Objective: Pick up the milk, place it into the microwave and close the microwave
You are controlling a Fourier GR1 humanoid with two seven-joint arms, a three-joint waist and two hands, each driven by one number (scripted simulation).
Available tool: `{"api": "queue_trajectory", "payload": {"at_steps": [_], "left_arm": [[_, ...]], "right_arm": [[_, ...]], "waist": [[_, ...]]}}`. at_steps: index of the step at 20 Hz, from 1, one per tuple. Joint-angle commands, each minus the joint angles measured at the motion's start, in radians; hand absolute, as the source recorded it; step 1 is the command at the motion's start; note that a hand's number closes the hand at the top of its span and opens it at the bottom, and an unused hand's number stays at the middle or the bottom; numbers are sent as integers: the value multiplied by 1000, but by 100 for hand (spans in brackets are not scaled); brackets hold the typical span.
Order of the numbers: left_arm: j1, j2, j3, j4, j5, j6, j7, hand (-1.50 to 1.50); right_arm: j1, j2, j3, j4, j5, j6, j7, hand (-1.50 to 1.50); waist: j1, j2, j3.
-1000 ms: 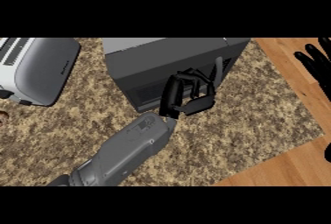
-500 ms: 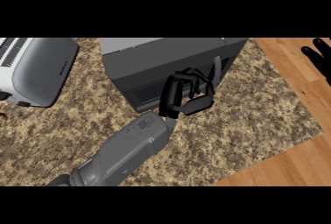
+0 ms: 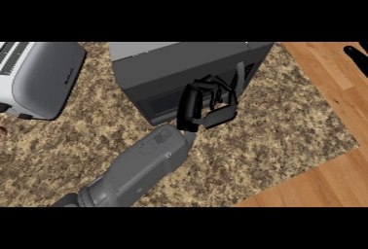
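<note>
1. You do not see the milk anywhere in the head view; whether it sits inside the dark grey box-shaped microwave cannot be told from here.
2. Your microwave stands at the back of the speckled brown granite counter, its lighter grey top strip along the upper edge of the view and its dark front face turned toward you.
3. Near the right end of the microwave's front a grey upright handle stands out; the door itself lies flat across the front and looks shut.
4. Your left hand, black, lies against the microwave's front face, close to that handle. Its fingers are curled, with the thumb below them, but you cannot tell whether they close on the handle or on nothing.
5. The grey left forearm runs from the lower left of the view diagonally up to that hand, crossing over the counter.
6. Your right hand shows only as black fingertips at the upper right edge of the view, well apart from the microwave; its pose cannot be read.
7. To the left of the microwave, near the counter's left end, you have a silver-grey rounded toaster with dark slots on top.
8. To the right and lower right of the counter lies a light wooden floor.
</note>
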Motion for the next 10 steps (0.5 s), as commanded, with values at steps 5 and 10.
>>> {"api": "queue_trajectory", "payload": {"at_steps": [5,10], "left_arm": [[-59,0,30,92,39,-24,-14,150],[-74,0,34,101,60,-22,-26,150]], "right_arm": [[-14,-26,-11,3,-32,2,22,-150],[-16,-32,-10,8,-62,19,31,-150]], "waist": [[-17,18,-3],[-11,16,-2]]}}
